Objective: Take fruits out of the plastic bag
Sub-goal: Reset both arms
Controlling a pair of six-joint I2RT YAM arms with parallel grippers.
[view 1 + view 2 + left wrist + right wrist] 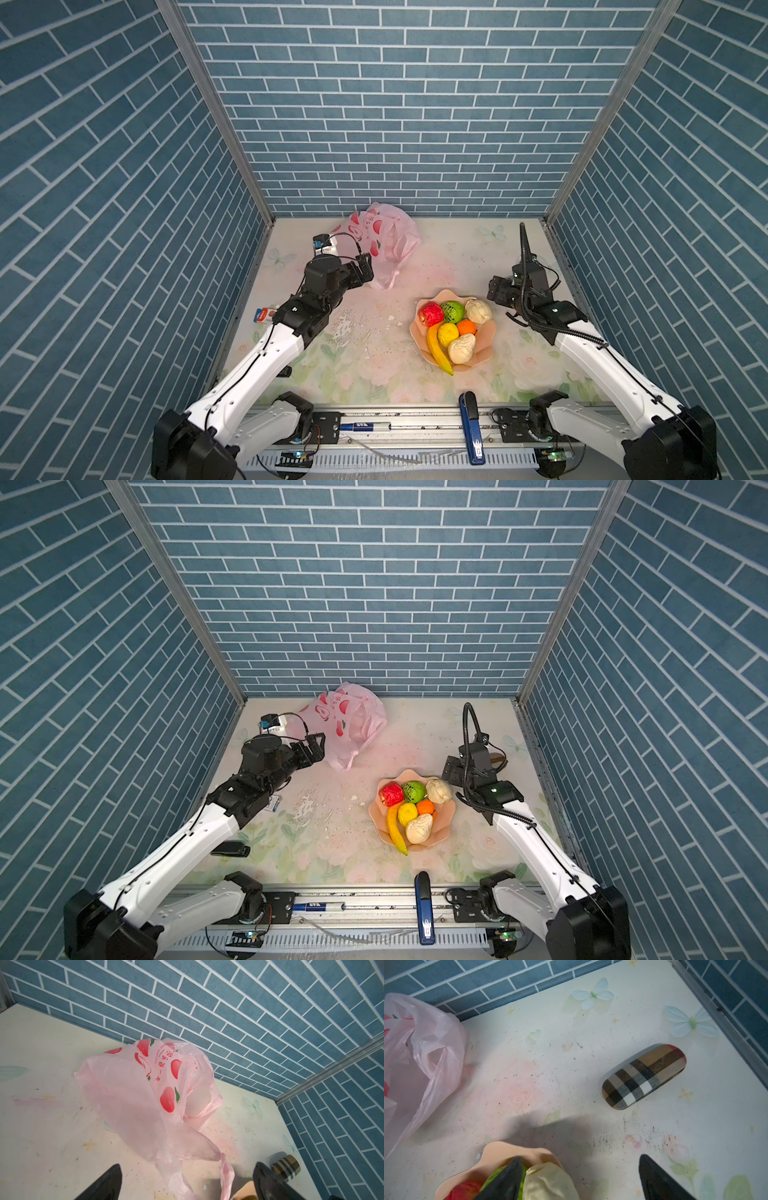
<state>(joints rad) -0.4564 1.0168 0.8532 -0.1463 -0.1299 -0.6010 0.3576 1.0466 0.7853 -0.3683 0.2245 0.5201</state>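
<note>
The pale-pink plastic bag (384,239) (351,725) lies crumpled near the back wall, and no fruit shows inside it. My left gripper (368,268) (187,1169) stands open just in front of it, with the bag's loose handle (225,1174) lying on the table well below the jaws, ungripped. The fruits sit in a peach bowl (484,337): red apple (431,314), green fruit (453,311), orange (466,327), lemon (448,333), banana (438,351) and two cream ones (478,311) (461,348). My right gripper (494,289) (580,1159) is open and empty over the bowl's far right rim.
A plaid glasses case (643,1076) lies on the table behind the right gripper. A blue stapler (471,428) and a marker (365,426) rest on the front rail. A small packet (264,314) lies by the left wall. Brick walls enclose three sides.
</note>
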